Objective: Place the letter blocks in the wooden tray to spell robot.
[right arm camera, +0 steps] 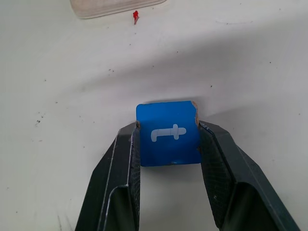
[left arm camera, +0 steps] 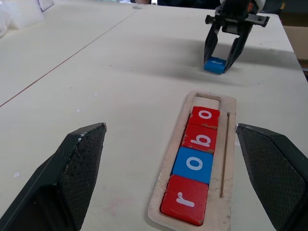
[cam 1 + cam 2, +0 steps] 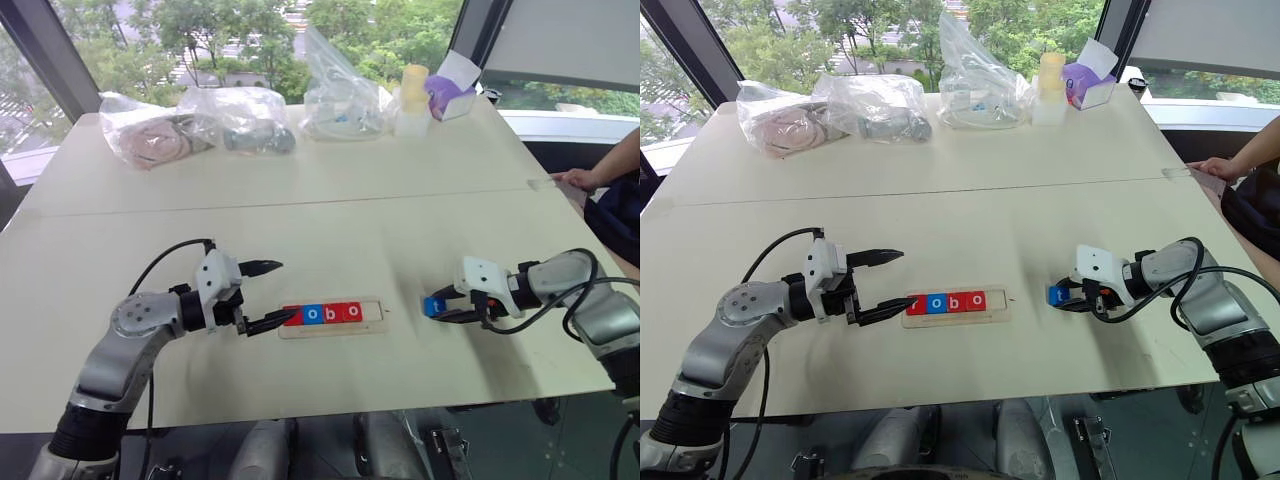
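On the counter, the tray lay lengthwise left to right, its long axis running between the two arms. Four blocks sat in its groove: red r, blue o, red b, red o. One slot at the tray's right end stood bare.

Off to the right, well apart from the tray, the right gripper had its jaws pinching the blue t block by two opposite edges, the block seemingly flat on the counter. From the wrist, the t read sideways, its stem running across the jaws.

The left gripper sat at the tray's left end, jaws spread wide, one finger just beside the tray and holding nothing.

That looked like the last pick. The next move likely called for a lift, a carry leftward to the bare slot, and no real turn, as the t already stood upright with its neighbours.
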Robot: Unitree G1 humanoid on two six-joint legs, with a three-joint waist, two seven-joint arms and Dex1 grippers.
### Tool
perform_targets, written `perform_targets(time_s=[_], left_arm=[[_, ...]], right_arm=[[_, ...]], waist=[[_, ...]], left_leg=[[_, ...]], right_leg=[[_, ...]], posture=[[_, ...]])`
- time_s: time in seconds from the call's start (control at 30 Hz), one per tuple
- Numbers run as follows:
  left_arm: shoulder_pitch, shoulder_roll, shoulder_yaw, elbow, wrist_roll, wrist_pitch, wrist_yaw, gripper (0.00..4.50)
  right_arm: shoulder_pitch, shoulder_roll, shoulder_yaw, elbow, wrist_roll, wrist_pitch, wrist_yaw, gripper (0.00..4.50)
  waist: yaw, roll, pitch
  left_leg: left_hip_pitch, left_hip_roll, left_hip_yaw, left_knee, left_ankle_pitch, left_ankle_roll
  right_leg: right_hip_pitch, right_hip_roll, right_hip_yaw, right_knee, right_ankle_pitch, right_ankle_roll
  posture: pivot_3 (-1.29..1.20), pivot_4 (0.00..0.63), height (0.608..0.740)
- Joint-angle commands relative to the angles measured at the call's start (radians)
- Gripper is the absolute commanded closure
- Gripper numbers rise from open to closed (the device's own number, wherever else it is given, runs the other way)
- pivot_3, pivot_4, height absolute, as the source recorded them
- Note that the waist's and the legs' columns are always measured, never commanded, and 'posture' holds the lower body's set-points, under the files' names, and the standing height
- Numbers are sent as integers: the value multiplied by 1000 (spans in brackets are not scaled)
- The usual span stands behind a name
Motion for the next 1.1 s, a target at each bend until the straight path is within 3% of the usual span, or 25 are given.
perform_targets(time_s=[0.03,0.2,0.43,1.1], left_arm=[[-8,10,17,-28,-13,-6,-1,0],[-20,9,11,-22,-13,-5,-7,0],[-23,11,13,-28,-15,3,-7,0],[-3,10,16,-45,-16,3,8,0]], right_arm=[[-23,38,-16,-83,-5,45,-34,3349],[-61,111,38,-235,8,154,-19,3349],[-111,186,115,-218,-55,184,-28,3349],[-141,230,151,-249,-70,225,-4,3349]], waist=[[-1,0,0],[1,1,0],[7,0,0],[3,0,0]], left_leg=[[0,0,0,0,0,0],[-1,0,0,0,0,0],[-3,-1,0,0,0,0],[-3,-1,0,0,0,0]], right_leg=[[0,0,0,0,0,0],[-2,0,1,1,0,1],[-2,0,0,0,0,1],[-3,0,0,1,1,1]], posture=[[0,150,740],[0,150,740],[0,150,740],[0,150,740]])
